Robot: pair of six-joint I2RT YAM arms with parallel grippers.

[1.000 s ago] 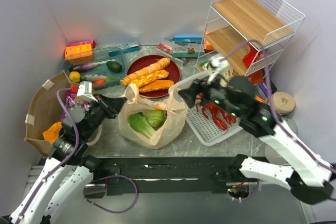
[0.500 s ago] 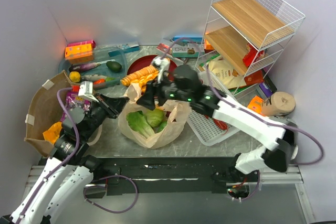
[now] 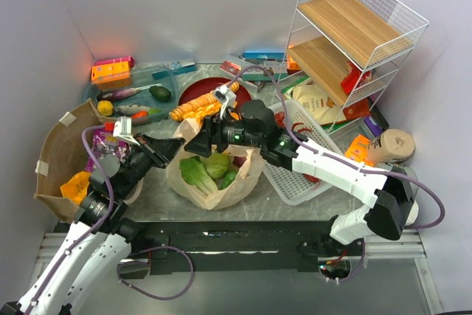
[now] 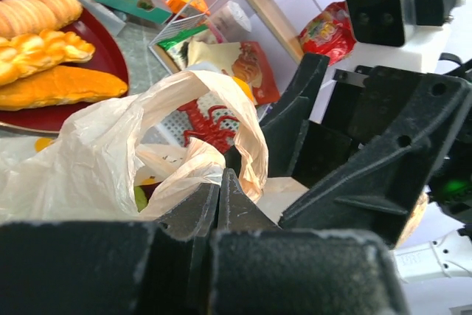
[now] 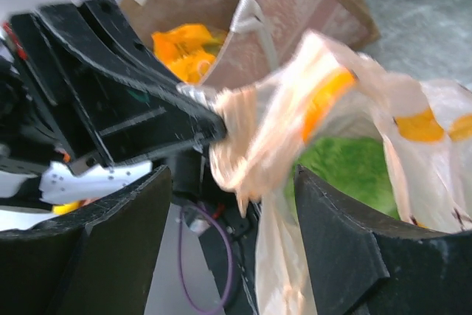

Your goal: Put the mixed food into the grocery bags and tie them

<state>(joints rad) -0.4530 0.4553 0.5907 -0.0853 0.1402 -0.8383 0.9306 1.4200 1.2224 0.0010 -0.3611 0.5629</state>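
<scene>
At table front centre, plastic bag: stands open-mouthed between the two arms, with lettuce and cabbage inside.
At far left, paper bag: mouth open, an orange packet and a purple packet inside; handles loose, not tied.
Done so far: both bags hold some food, so loading looks well under way.
Left to do: neither bag is tied. Breads on the red plate, vegetables in the clear tray and packets by the wire rack lie outside the bags; whether all of these must go in, I cannot tell.
Step in hand (judgement): start of tying the plastic bag.
Left gripper: fingers together, clamped on the bag's near-left handle — the right wrist view shows the twisted plastic coming straight out of its tips.
Right gripper: fingers wide apart, holding nothing.
Handle relative to right gripper: the bunched handle hangs in the gap between its fingers, touching neither as far as the blurred view shows. The bag mouth and greens lie just beyond.
Grippers relative to each other: tip to tip, very near, over the bag's left rim.
Risk (judgement): thin film — it may slip or tear if pulled hard.
</scene>
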